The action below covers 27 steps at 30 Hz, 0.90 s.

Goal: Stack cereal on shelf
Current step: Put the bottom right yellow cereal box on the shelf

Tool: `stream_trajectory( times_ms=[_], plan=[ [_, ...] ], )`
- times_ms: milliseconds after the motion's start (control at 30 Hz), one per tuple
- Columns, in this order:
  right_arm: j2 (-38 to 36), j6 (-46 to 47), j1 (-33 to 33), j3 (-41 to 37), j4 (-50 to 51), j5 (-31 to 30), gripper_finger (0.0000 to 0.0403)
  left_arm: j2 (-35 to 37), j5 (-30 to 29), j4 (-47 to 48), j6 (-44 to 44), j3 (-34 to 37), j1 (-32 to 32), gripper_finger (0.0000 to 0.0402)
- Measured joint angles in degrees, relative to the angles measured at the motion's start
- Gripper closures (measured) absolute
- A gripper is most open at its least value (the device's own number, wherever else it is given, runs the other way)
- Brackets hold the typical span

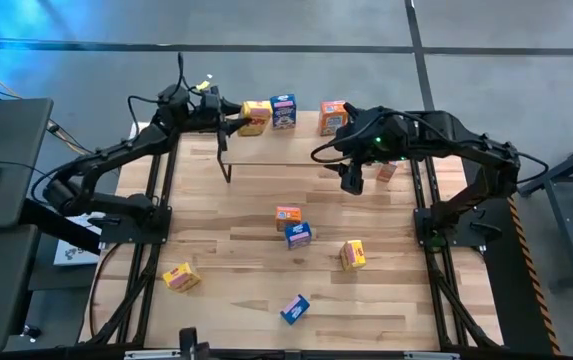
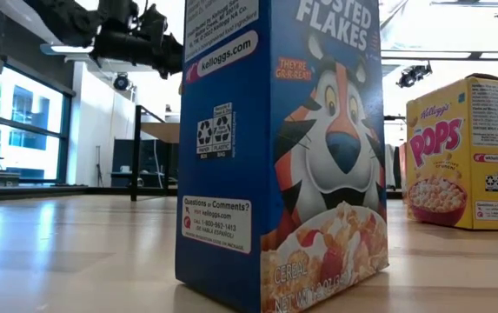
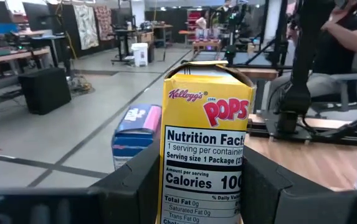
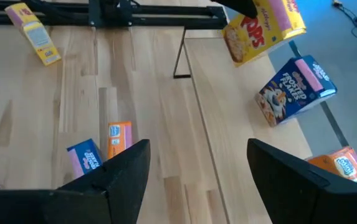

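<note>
The left gripper [image 1: 238, 122] is clamped on a small yellow cardboard Pops cereal box [image 1: 256, 116], its two dark fingers [image 3: 138, 183] pressed against the box's sides over the far left part of the low shelf with a light wood plank top and thin black legs [image 1: 266, 146]. In the right wrist view this box [image 4: 262, 28] hangs tilted above the plank. Just beside it, on the side away from the left arm, a blue Frosted Flakes box [image 1: 283, 111] stands on the shelf, and farther along stands an orange box [image 1: 332, 116].

The right gripper [image 1: 352, 178] hovers in front of the shelf's right end with its fingers [image 4: 122, 171] spread apart and nothing between them. Below and ahead of it on the larger wooden tabletop [image 1: 236, 290] lie an orange box [image 1: 287, 215] and a blue box [image 1: 298, 235] touching each other, with a yellow box [image 1: 352, 254] near them. Another yellow box [image 1: 181, 277] lies toward the left front, and a blue box [image 1: 294, 309] near the front edge.
</note>
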<state>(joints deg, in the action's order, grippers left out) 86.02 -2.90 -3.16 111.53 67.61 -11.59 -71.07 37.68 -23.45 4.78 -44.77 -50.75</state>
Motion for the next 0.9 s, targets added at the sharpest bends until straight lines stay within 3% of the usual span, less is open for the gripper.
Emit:
stream_trajectory(
  times_ms=[367,500,600,900],
  plan=[
    [0.0,-0.1,0.0,0.0,0.58,0.22,0.0142,-9.93,0.9,-10.24,-3.38,0.0,-4.93,0.0247],
    [0.02,-0.11,0.0,0.0,0.87,0.24,0.0142,-12.94,6.35,-14.2,-6.18,0.0,-7.11,0.0247],
    [0.02,-0.11,-0.14,-0.01,0.85,0.26,0.0142,-13.96,9.46,-16.48,-8.63,0.0,-8.73,0.0247],
    [0.02,-0.1,-0.2,-0.02,0.85,0.22,0.0142,-14.23,11.61,-20.48,-10.06,2.81,-12.14,0.0247]
  ],
)
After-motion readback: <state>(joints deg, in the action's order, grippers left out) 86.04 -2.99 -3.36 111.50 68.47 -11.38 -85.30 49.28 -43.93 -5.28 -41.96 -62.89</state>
